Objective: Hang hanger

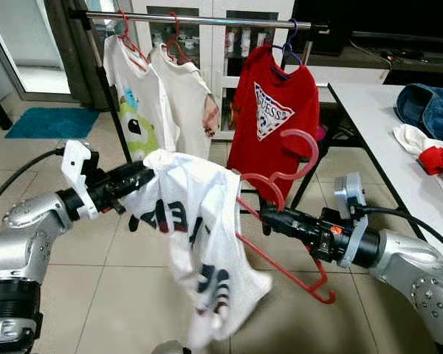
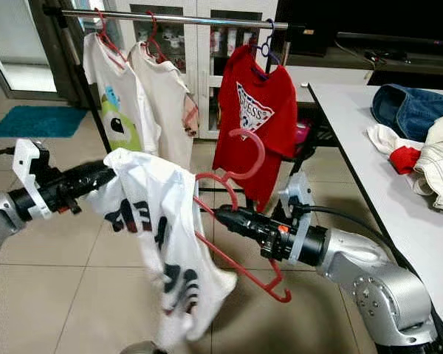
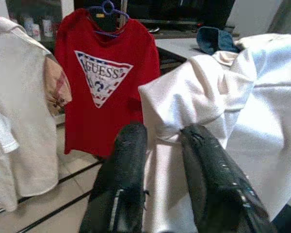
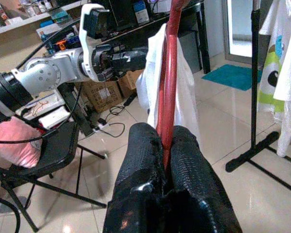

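A red plastic hanger (image 1: 284,267) is held out in front of me, tilted, with its hook (image 1: 308,151) pointing up toward the rail (image 1: 207,20). My right gripper (image 1: 269,217) is shut on the hanger's bar, and the red bar runs between its fingers (image 4: 145,145). A white T-shirt with dark lettering (image 1: 199,236) drapes over the hanger's left end and hangs down. My left gripper (image 1: 146,175) is open at that shirt near its shoulder, with the fingers (image 3: 131,145) apart.
The rail carries a white shirt with a green monster (image 1: 136,96), a plain white shirt (image 1: 184,96) and a red GUESS shirt (image 1: 269,118). A white table (image 1: 376,125) with jeans (image 1: 428,107) and other clothes stands on the right. A teal mat (image 1: 52,122) lies far left.
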Controlling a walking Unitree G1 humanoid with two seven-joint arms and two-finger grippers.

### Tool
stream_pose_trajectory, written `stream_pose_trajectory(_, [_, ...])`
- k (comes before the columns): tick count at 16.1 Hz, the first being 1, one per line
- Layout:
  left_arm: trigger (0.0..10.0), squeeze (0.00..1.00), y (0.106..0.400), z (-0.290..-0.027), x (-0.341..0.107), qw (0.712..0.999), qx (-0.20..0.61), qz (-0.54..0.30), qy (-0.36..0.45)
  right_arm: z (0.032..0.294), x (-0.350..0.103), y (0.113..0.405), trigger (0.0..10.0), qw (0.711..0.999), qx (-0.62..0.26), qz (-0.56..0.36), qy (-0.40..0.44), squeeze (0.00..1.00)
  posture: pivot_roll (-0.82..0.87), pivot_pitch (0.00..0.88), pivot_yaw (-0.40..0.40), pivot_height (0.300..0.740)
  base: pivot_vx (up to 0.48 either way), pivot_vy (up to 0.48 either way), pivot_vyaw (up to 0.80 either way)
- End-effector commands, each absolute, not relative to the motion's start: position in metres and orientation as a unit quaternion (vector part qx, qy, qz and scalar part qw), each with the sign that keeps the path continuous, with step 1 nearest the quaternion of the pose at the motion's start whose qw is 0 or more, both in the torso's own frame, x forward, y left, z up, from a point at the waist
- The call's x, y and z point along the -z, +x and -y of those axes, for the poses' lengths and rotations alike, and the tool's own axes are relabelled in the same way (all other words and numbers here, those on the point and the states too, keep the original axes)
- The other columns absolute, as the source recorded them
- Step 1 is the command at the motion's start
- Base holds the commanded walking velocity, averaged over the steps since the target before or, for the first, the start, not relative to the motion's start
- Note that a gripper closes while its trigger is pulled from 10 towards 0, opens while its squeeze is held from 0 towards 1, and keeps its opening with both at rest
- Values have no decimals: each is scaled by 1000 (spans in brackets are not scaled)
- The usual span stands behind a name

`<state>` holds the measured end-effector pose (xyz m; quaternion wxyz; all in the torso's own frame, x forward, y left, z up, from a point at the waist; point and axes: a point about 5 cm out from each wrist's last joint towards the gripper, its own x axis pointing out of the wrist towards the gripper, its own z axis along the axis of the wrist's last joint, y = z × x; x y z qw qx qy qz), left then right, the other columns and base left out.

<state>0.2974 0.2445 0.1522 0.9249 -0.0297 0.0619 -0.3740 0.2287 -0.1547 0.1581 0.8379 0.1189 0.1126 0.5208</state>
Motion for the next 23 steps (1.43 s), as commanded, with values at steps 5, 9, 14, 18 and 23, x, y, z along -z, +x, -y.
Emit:
stream_pose_trajectory(5, [0,0,299,-246,-162,920,387,-43,-39,152,-166,225,10000,832,-533,-97,119,0,-52,0,26,740,0,0,0])
stream_pose_trajectory(9, [0,0,300,-246,-164,918,391,-36,-45,152,-167,226,10000,832,-533,-97,118,0,-50,0,25,740,0,0,0])
stream_pose_trajectory(14, [0,0,302,-246,-171,917,396,-19,-49,153,-166,226,10000,834,-530,-99,118,0,-53,0,28,740,0,0,0])
stream_pose_trajectory(18, [0,0,303,-251,-183,920,391,-3,-34,156,-160,228,10000,847,-508,-113,111,0,-53,0,31,740,0,0,0])
stream_pose_trajectory(23, [0,0,307,-257,-212,916,400,25,-1,160,-151,232,10000,860,-483,-132,95,0,-43,0,31,740,0,0,0])
